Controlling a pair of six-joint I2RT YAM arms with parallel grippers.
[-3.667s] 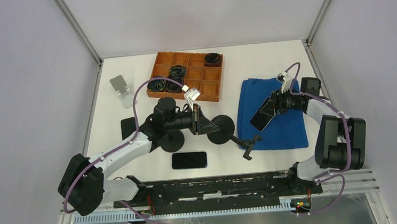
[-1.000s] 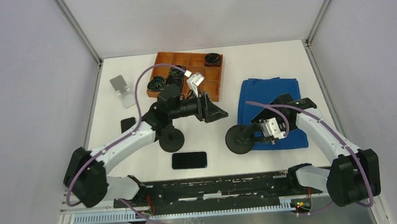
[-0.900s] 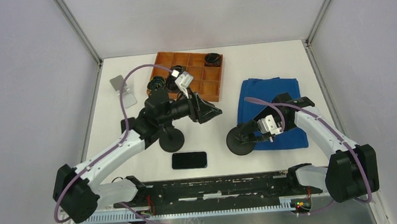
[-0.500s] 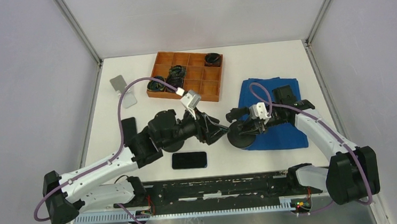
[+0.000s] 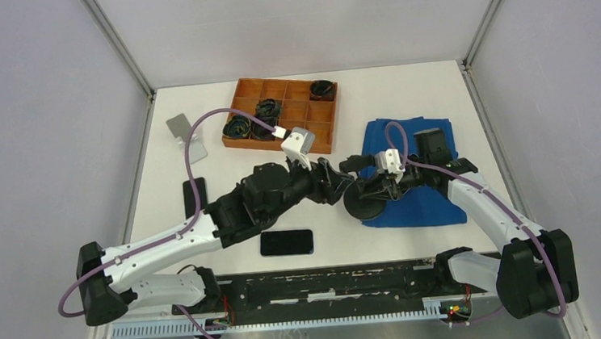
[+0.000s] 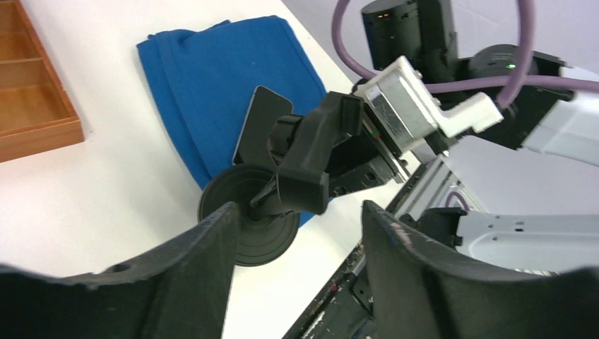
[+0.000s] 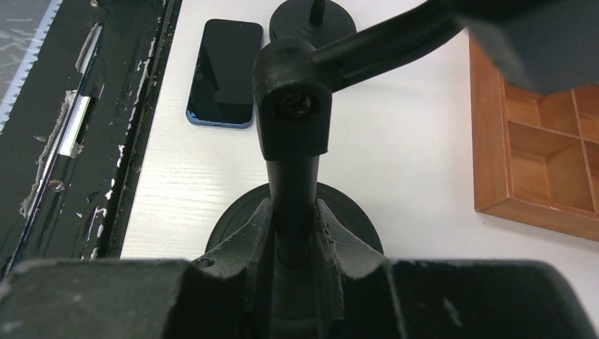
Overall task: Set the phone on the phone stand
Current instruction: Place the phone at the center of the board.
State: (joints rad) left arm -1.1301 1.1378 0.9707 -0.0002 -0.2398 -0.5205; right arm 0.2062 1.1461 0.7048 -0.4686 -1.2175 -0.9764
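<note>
A black phone stand with a round base [image 5: 367, 205] stands on the table at the blue cloth's left edge. My right gripper [image 5: 377, 186] is shut on its upright pole [image 7: 293, 176], just below the joint. The stand's jointed clamp head [image 6: 304, 185] points at my left gripper [image 6: 300, 212], which is open; its fingers [image 6: 191, 272] flank the head without touching it. One dark phone [image 6: 263, 121] lies on the blue cloth [image 6: 212, 78] behind the stand. Another phone [image 5: 287, 242] lies flat on the table near the front edge.
An orange compartment tray [image 5: 283, 116] with black items sits at the back. A silver stand [image 5: 183, 135] is at the back left, and a third phone [image 5: 194, 196] lies left of the left arm. Another round black base [image 7: 313, 18] stands beyond the near phone [image 7: 226, 70].
My left arm has risen and reached slightly right, up to the stand's head. My right gripper has moved to the pole and closed on it.
</note>
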